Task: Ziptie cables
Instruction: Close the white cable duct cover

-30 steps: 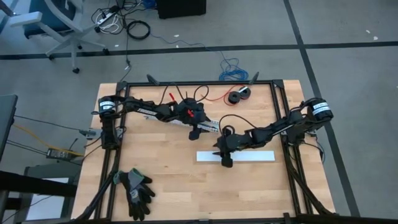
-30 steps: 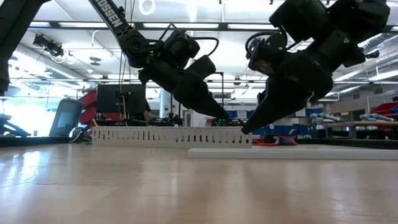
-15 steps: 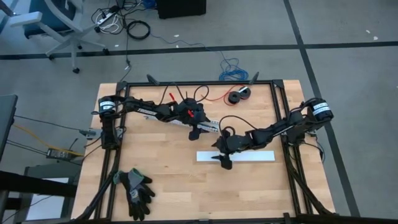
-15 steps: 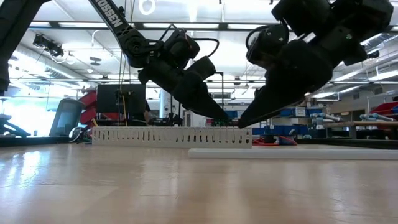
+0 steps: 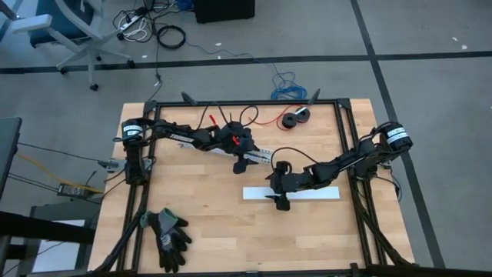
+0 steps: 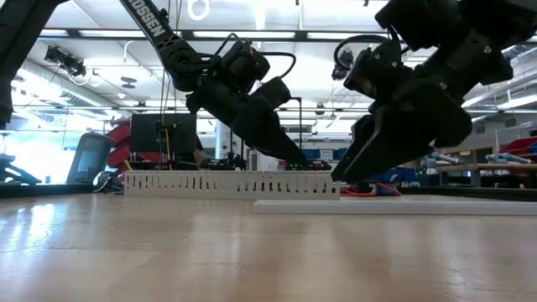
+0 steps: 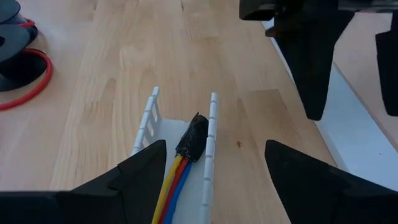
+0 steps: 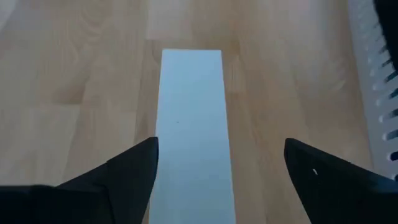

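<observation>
Spanning the middle of the high view, a pale wooden table [image 5: 200, 231] sits inside a black metal frame on a grey floor crossed by dark lines. A white slotted plastic cable duct [image 7: 211, 155] lies near the table's centre, and in it rest the cables [image 7: 177, 177], thin yellow, red and blue wires joined at a dark taped end, touching the duct's walls. The left gripper [image 7: 211, 180] hangs just over this duct, its 2 dark fingers [image 7: 140, 177] spread apart on either side of it, gripping nothing. The right gripper [image 8: 217, 168] hovers over one end of a flat white strip [image 8: 191, 124] lying at 4 o'clock from the duct, its fingers [image 8: 130, 168] wide apart and off the strip. At the table's 1 o'clock edge lies a red wire with a black round spool [image 5: 295, 118], with a thin blue wire coil [image 5: 284, 83] on the floor beyond. Dark work gloves [image 5: 169, 235] lie at 7 o'clock. An office chair [image 5: 65, 27] stands at 11 o'clock. The low view shows a bright workshop with ceiling lights [image 6: 252, 17].
</observation>
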{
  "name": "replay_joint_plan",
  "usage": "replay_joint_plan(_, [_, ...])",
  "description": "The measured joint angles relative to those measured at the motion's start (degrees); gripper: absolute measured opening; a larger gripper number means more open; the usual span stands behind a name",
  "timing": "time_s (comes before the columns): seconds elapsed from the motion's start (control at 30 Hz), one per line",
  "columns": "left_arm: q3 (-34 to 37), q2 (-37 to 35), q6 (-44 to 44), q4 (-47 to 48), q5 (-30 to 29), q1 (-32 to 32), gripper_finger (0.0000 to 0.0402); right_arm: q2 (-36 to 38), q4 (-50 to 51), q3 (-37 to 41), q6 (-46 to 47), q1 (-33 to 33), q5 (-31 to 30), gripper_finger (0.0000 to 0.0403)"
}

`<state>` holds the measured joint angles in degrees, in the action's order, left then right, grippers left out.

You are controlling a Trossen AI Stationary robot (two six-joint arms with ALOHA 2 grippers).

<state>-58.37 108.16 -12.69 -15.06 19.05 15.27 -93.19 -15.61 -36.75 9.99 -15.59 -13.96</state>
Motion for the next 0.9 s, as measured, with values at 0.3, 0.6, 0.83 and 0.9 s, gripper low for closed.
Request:
replay_joint_plan(0.3, [0.0,0.0,0.0,0.2,-0.4,0.0,0.0285,-9.7,-5.2,-4.0,0.0,-0.5,2.9,0.0314])
replay_joint_plan(0.6, [0.0,0.0,0.0,0.7,-0.4,0.0,0.0285,-10.8,-4.8,-5.2,-0.6,0.0,3.5,0.0307])
replay_joint_plan(0.83, [0.0,0.0,0.0,0.6,-0.4,0.0,0.0285,-10.8,-3.8,-5.3,-0.5,0.0,3.5,0.0307])
replay_joint_plan(0.9, [0.0,0.0,-0.3,0.0,-0.4,0.0,0.0285,-10.8,-3.7,-5.3,-0.5,0.0,3.5,0.0307])
